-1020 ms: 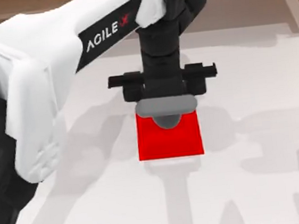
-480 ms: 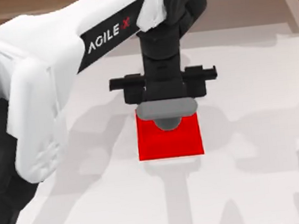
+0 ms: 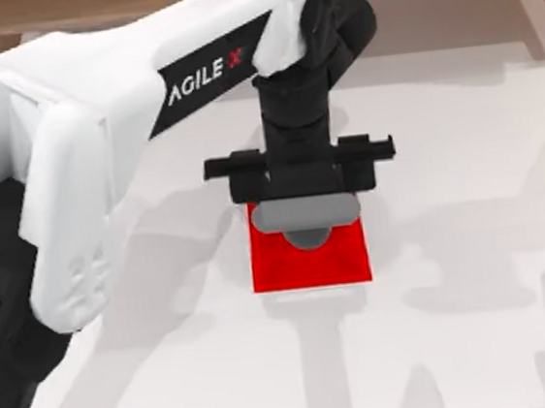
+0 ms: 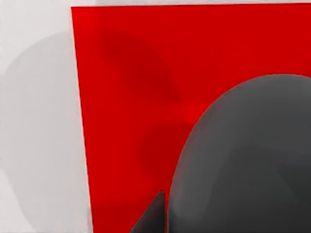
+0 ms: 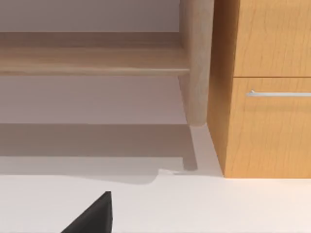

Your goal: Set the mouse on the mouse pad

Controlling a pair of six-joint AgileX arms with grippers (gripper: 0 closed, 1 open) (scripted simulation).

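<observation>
Held over the mouse pad (image 3: pixel 310 263), the mouse (image 3: pixel 306 222) under left tool (image 3: pixel 303 196)

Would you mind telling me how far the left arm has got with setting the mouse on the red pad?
Done: the mouse has been carried to the mouse pad and sits over its far edge. In hand: the left gripper is directly above the mouse; whether the mouse already rests on the pad cannot be told. Left: settle and release it, then lift away. The right arm is parked off the table, facing a wooden cabinet.
</observation>
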